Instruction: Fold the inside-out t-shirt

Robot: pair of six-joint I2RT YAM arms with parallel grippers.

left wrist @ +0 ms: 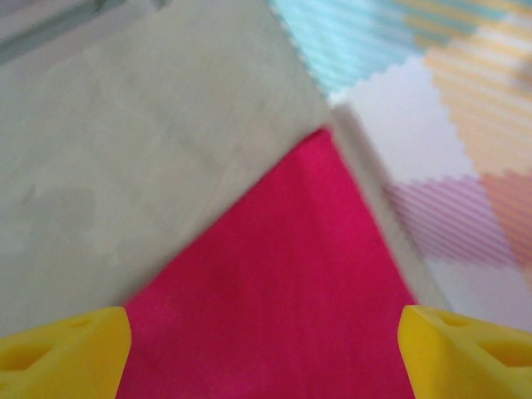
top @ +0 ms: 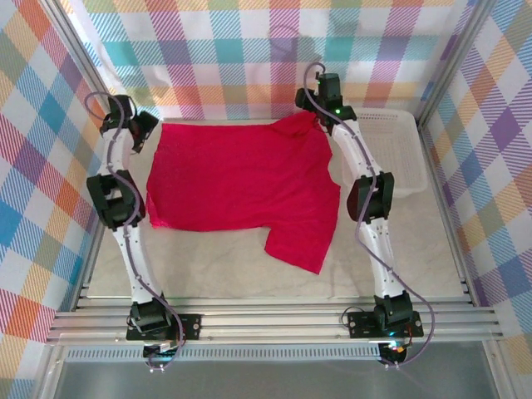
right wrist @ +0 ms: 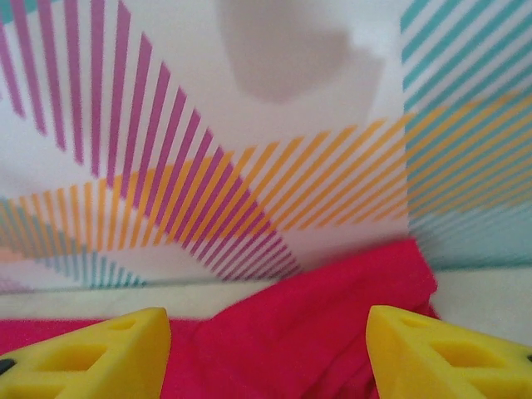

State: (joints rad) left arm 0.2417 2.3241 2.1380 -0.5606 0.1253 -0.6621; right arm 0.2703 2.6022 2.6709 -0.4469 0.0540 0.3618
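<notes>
The yellow plastic fingertips (left wrist: 62, 353) of the left gripper (left wrist: 264, 332) are seen closest in the left wrist view, set wide apart with nothing clamped between them. A corner of the plain crimson cloth t-shirt (left wrist: 283, 291) lies flat on the pale grey table (left wrist: 125, 166) just beyond and between them. In the right wrist view the right gripper (right wrist: 268, 332) is likewise held apart. A bunched hump of the red cloth rises between its yellow fingers (right wrist: 83, 357), but no pinch on it is visible.

From above, the t-shirt (top: 241, 183) is spread in the far middle of the table (top: 216, 270), between the two arms. One sleeve juts toward the near right. The left gripper (top: 140, 129) is placed at the far left corner of the garment. The right gripper (top: 316, 112) is at the far right corner, where the cloth is slightly rumpled. A white slatted plastic basket (top: 391, 145) stands at the far right, beside the right arm and apart from the shirt.

No fold is visible, so the spreading step is judged nearly done and the first fold not yet begun. For the next move, both far corners would need to be pinched evenly. The rumpled right corner should be smoothed or gathered as a single layer first. The far edge would then be carried toward the near edge, with both arms kept level so the cloth is not skewed.
</notes>
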